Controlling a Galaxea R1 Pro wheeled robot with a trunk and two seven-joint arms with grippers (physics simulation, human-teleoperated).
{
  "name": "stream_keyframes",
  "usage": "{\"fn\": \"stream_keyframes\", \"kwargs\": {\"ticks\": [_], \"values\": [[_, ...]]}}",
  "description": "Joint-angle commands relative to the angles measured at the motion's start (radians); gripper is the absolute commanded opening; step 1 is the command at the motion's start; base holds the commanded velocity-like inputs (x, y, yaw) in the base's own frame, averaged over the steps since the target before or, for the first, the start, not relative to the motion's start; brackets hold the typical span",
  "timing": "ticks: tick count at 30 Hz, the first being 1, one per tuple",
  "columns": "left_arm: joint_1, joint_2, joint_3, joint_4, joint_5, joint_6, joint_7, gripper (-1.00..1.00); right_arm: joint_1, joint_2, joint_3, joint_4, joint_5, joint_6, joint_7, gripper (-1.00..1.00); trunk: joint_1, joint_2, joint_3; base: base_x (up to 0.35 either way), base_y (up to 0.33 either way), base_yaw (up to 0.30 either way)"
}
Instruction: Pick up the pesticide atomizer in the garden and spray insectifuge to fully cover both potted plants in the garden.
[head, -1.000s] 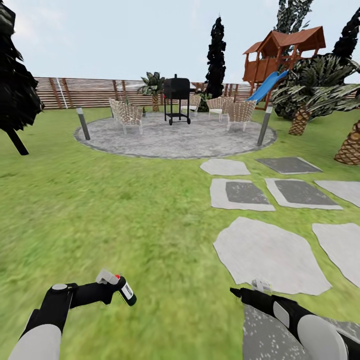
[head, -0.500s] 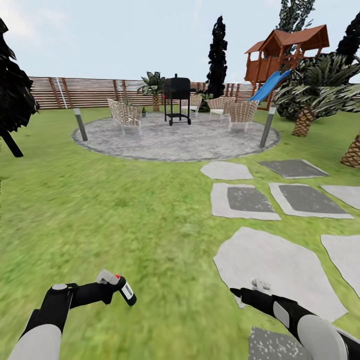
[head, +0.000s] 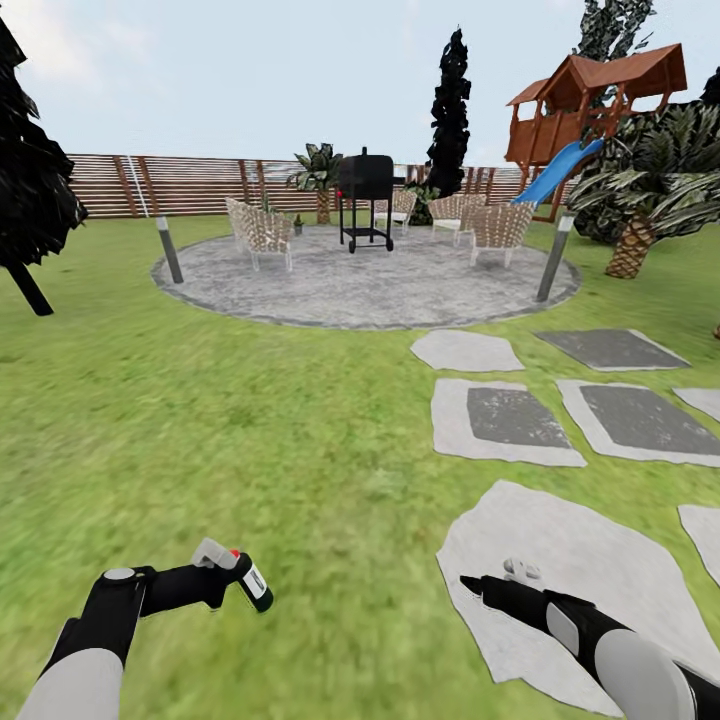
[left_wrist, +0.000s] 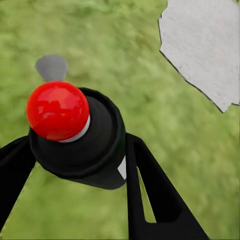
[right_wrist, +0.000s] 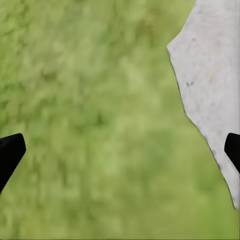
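Two arms out front, and we're rolling across the green lawn (head: 250, 420) with the job's first half in hand. Our left gripper (head: 236, 576) has its jaws clamped around the slim black cylindrical pesticide atomizer (head: 252, 582), white label patch showing, tilted forward and low over the grass. From the left wrist view, the bottle's round red button (left_wrist: 57, 110) sits proud on top, black fingers (left_wrist: 150, 195) hugging either side.

Our right gripper (head: 478, 585) hangs over the edge of a pale grey irregular stepping stone (head: 590, 570), jaws spread wide, nothing between them.

Potted plants? We can't pick them out for certain; something small and green sits by the wicker chairs (head: 262, 232) on the round mottled grey paved patch (head: 370, 285), too small to tell. So, as we judge it, the step is travel: carry the bottle steady, keep the grip firm, nozzle facing ahead, and search the paved circle and brown slatted fence (head: 190, 185) line.

Contents of the atomizer: opaque, level hidden.
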Motion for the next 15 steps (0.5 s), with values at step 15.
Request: {"fn": "stream_keyframes", "kwargs": {"ticks": [15], "values": [[-0.001,0.000,0.004,-0.001,-0.004,0.010,-0.006,-1.00,0.000,0.000,-0.009,-0.002,0.007,0.008,0.004,1.00,0.000,0.000,-0.001,0.333,-0.071,0.000]]}}
